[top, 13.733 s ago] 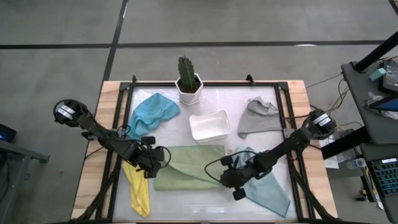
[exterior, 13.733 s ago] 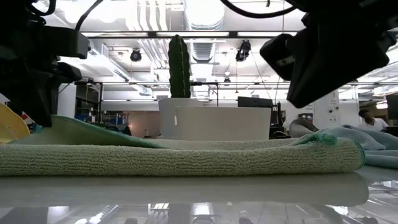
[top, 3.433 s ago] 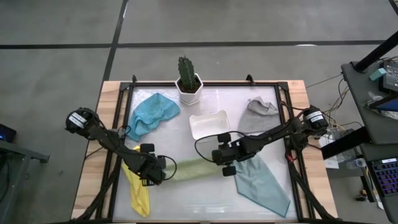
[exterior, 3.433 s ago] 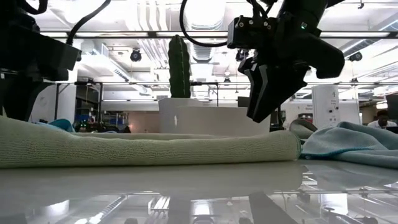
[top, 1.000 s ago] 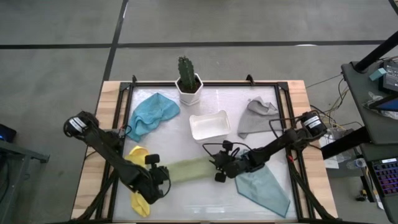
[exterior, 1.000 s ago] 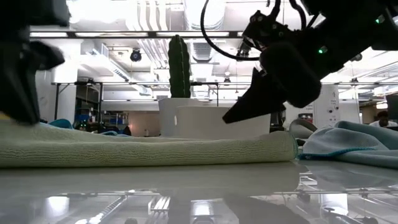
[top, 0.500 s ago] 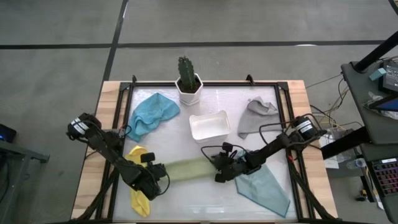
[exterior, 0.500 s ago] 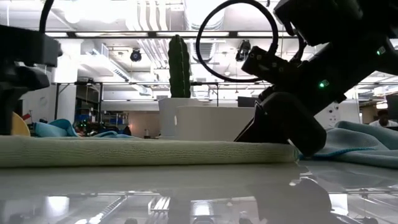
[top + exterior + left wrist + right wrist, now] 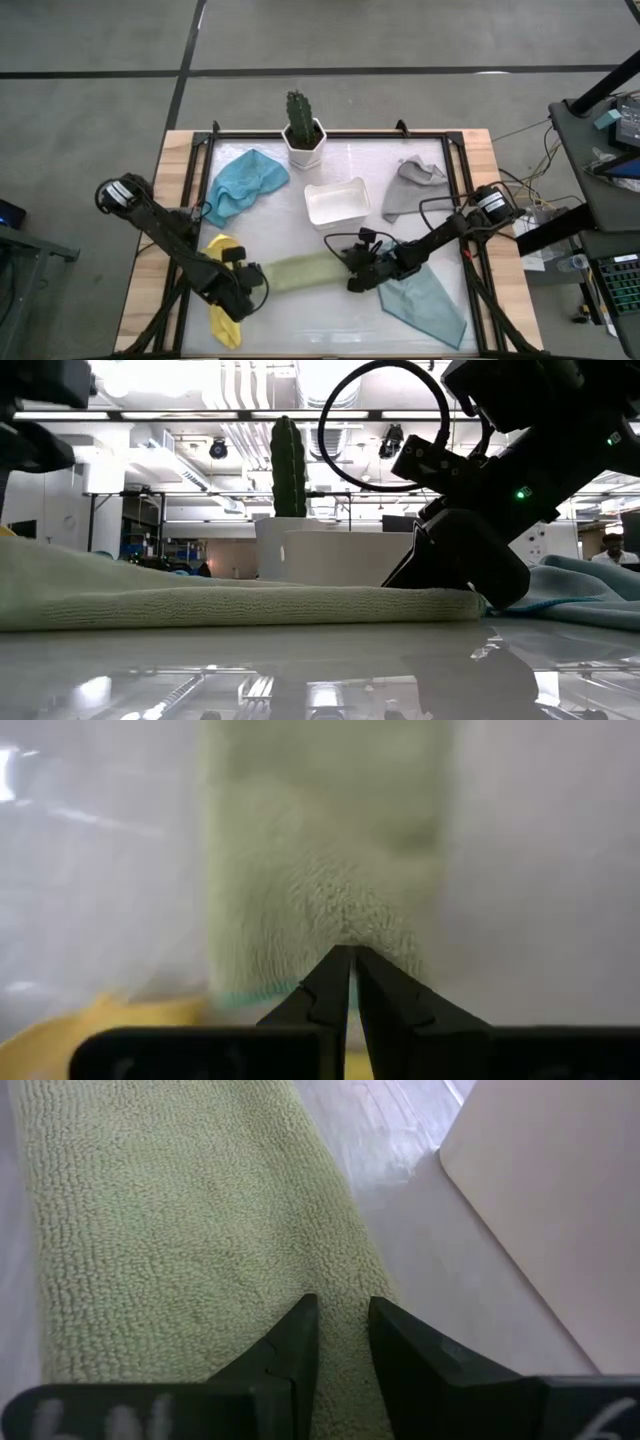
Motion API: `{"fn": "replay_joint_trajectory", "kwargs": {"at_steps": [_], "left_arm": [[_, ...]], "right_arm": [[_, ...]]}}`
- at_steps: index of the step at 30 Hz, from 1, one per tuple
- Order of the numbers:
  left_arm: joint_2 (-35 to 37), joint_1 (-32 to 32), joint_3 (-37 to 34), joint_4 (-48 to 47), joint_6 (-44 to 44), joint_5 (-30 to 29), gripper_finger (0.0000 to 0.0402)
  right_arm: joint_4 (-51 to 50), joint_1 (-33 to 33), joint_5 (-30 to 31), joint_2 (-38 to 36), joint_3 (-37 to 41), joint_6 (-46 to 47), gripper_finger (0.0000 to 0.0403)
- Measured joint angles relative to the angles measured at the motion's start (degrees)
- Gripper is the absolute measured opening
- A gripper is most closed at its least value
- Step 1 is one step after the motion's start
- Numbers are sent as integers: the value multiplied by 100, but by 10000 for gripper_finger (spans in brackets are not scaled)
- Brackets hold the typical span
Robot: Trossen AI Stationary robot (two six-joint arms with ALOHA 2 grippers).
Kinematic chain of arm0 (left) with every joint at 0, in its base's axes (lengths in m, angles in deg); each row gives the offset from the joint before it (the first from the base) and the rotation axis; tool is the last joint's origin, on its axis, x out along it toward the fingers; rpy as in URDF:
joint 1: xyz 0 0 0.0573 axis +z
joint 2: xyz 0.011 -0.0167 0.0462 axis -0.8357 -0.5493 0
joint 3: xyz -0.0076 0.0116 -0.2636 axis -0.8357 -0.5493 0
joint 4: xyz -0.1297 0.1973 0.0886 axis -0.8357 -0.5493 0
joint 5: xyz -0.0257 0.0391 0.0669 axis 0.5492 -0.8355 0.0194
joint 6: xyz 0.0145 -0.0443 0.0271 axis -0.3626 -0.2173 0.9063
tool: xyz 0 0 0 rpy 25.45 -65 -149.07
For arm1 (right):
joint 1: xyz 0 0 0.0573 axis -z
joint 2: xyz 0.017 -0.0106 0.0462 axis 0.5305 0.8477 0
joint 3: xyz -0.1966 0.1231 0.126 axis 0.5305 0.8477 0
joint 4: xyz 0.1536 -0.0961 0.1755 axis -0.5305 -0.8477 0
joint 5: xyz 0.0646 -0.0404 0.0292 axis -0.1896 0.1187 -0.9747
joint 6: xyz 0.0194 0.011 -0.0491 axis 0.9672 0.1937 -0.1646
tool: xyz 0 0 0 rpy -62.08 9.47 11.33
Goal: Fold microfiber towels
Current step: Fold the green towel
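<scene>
We start nearest the front edge of the tabletop (image 9: pixel 300 325), where the olive green towel (image 9: pixel 300 271) lies as a long narrow strip, its long axis running from about 9 o'clock to 3 o'clock in the overhead view. Each end of that strip has a tool on it. The left tool (image 9: pixel 243 285) sits at the 9 o'clock end with its fingers pinched shut on the end of the cloth, as its wrist view shows, and that end rides slightly lifted in the level view. The right tool (image 9: pixel 357 275) is at the 3 o'clock end, low on the tabletop, its fingers narrowly parted and astride the end of the strip; we judge it is not gripping the cloth there.

So the towel's length lies straight between the two tools, and we judge the coming fold turns on carrying one end along that axis toward the other.

Beside the left tool lies the yellow towel (image 9: pixel 224 310); beside the right tool, toward 4 o'clock, the pale teal towel (image 9: pixel 428 305). Farther back are the white tray (image 9: pixel 337 201), the bright blue towel (image 9: pixel 243 180) at 10 o'clock and the grey towel (image 9: pixel 412 188) at 2 o'clock.
</scene>
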Motion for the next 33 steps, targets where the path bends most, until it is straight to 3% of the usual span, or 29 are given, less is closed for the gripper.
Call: {"fn": "replay_joint_trajectory", "kwargs": {"at_steps": [4,17,24,27,31,33], "left_arm": [[-29,0,-19,554,30,-9,10],[-31,-2,-9,-1418,-313,239,10],[-26,50,382,-1461,-311,246,10],[-26,46,594,-1195,-441,-461,10],[-50,-51,458,11,-1272,-2754,10],[-169,-92,272,781,-1425,-3579,10]], "right_arm": [[9,0,5,-2,2,48,88],[-31,2,0,-113,11,10,88],[-155,0,4,-539,13,-37,88],[-50,-2,-2,-710,13,-68,88],[504,-47,-27,-772,13,-96,88],[995,-84,-26,-678,11,-164,88]]}}
